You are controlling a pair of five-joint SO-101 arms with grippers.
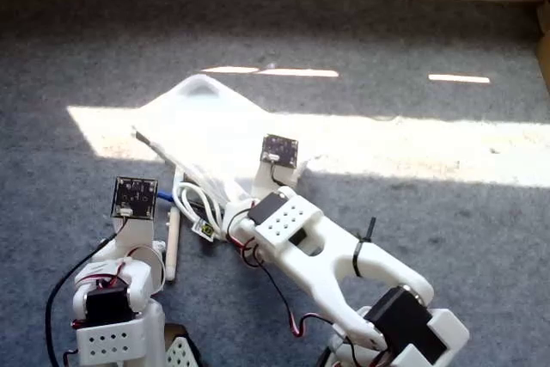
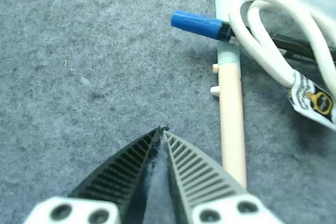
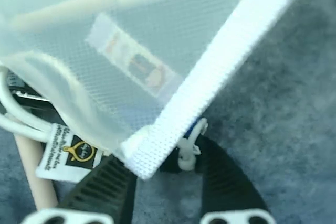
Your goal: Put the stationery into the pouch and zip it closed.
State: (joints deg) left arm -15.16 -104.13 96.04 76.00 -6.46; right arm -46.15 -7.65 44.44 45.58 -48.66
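The blue-capped black pen (image 2: 197,24) runs under the white cable loops (image 2: 240,19), its far end hidden. The cream pen (image 2: 231,114) is cut off at the picture's top edge. The translucent white mesh pouch (image 3: 131,35) runs past the edges, and the print on its inner label (image 3: 131,64) is blurred.

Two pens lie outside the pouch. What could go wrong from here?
The white cord loop lies across the blue-capped pen, so a grab there may snag it. The left gripper is shut beside the cream pen and could roll it away.
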